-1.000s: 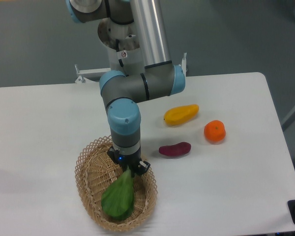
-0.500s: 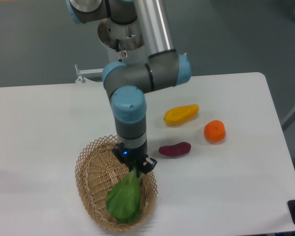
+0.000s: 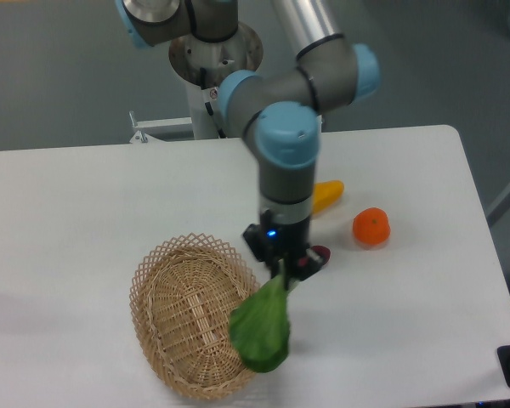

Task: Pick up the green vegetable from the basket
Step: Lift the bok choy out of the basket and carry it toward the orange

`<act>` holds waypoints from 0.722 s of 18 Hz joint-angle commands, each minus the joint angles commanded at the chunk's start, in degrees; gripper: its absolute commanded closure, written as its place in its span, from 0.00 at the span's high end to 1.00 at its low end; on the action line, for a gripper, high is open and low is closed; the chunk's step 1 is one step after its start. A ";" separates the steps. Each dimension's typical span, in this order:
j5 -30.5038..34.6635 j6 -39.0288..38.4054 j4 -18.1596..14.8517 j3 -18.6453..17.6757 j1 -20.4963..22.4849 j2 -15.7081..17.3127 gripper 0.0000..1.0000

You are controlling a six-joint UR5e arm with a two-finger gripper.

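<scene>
Resting near the front edge of the white table (image 3: 85,195), left of centre, one oval wicker basket (image 3: 172,323) is seen with its lattice rim open to the camera. One green vegetable (image 3: 262,330) is held just past the basket's right rim, its broad leaf hanging down and overlapping that rim in the view; whether leaf and wicker are touching cannot be told. The pale stalk end is clamped between the fingers of the single gripper (image 3: 287,274), which is pointed down at a slight tilt from the one grey-and-blue arm (image 3: 285,161) above it. Just behind the gripper, one purple sweet-potato piece (image 3: 321,252) is glimpsed on the table, mostly hidden by the fingers. Farther back, toward the middle of the table, one yellow fruit (image 3: 328,194) is partly covered by the arm's wrist. To the right of both, nearer the right edge, one orange (image 3: 371,226) is shown standing apart from the rest. Four pieces of produce are counted in all: three on the table, one held.
</scene>
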 joint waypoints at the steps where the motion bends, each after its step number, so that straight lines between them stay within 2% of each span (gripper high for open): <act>1: 0.00 2.02 -1.84 0.88 1.23 0.00 0.26; 4: 0.00 8.35 -5.11 2.47 4.66 0.00 0.26; 9: 0.00 15.91 -5.38 2.56 9.06 0.00 0.26; 13: 0.00 17.85 -5.29 2.99 10.21 -0.52 0.26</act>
